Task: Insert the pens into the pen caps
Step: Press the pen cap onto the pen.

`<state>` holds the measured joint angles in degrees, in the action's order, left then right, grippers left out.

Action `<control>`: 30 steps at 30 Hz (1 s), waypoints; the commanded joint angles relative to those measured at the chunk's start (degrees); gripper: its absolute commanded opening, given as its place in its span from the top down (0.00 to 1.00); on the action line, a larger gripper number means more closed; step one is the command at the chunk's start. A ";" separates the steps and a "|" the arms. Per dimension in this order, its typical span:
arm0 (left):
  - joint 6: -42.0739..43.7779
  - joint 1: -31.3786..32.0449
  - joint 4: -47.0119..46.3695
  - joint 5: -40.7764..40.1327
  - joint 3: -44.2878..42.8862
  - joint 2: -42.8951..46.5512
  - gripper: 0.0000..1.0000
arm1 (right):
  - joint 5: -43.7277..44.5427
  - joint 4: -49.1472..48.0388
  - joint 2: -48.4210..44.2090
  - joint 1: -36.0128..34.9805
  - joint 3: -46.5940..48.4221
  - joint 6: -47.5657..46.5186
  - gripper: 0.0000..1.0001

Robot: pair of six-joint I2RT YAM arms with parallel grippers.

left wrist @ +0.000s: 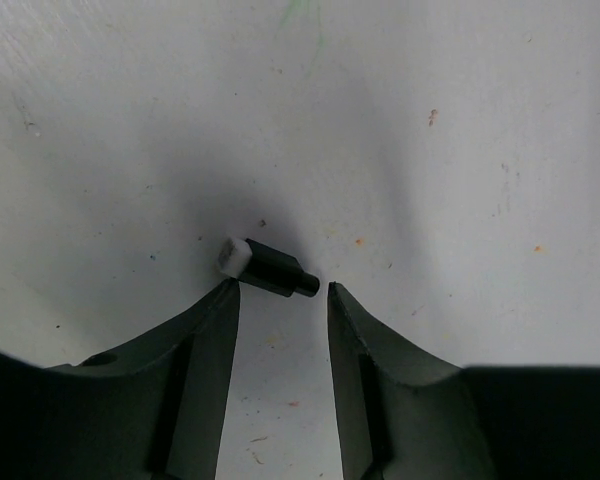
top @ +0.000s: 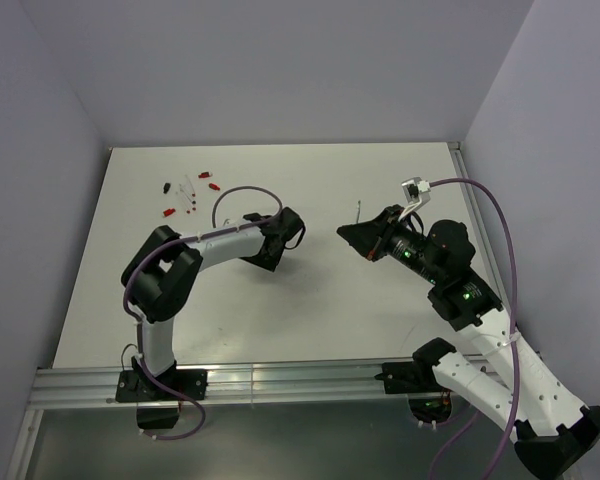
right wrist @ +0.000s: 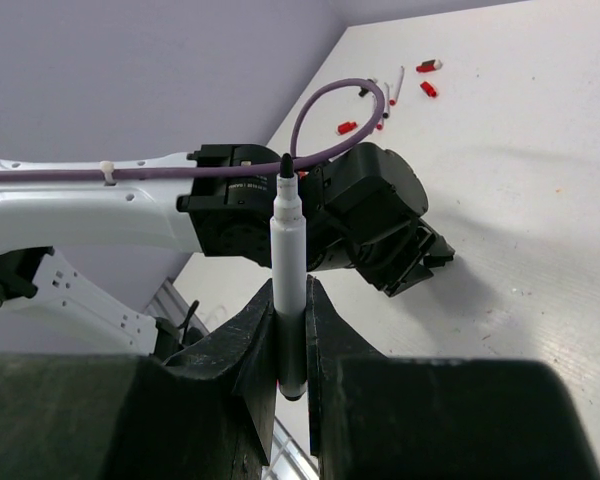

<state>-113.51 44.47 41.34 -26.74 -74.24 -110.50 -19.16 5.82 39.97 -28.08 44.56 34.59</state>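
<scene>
In the right wrist view my right gripper [right wrist: 290, 300] is shut on a white-barrelled pen [right wrist: 288, 245]. The pen stands up between the fingers with its black tip [right wrist: 285, 162] bare and aimed upward. A short black pen cap [left wrist: 270, 268] with a white end lies on the table just beyond the tips of my left gripper [left wrist: 280, 292], which is open with nothing between its fingers. In the top view the left gripper [top: 278, 243] points down at mid-table and hides that cap, and the right gripper [top: 348, 233] faces it from the right.
Far left on the table lie loose red caps [top: 215, 186] [right wrist: 429, 66], thin white pens [top: 188, 190] [right wrist: 398, 80] and a small dark piece [top: 167, 186]. A purple cable [top: 248, 192] loops over the left arm. Grey walls close in the table, and an aluminium rail [top: 280, 380] runs along its near edge.
</scene>
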 commanded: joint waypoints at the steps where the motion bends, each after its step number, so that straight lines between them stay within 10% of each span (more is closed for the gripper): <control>1: -6.81 -0.70 -0.30 0.20 0.58 2.92 0.54 | -0.70 -0.29 -0.77 0.48 0.97 -1.10 1.00; 30: 9.97 -4.57 8.14 3.89 -9.69 -7.54 0.59 | 0.00 0.06 -2.35 0.57 -0.35 -1.45 1.00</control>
<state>-106.48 39.99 45.06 -23.59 -82.30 -115.70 -19.14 6.46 39.05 -28.01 44.53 33.95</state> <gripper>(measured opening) 0.419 0.182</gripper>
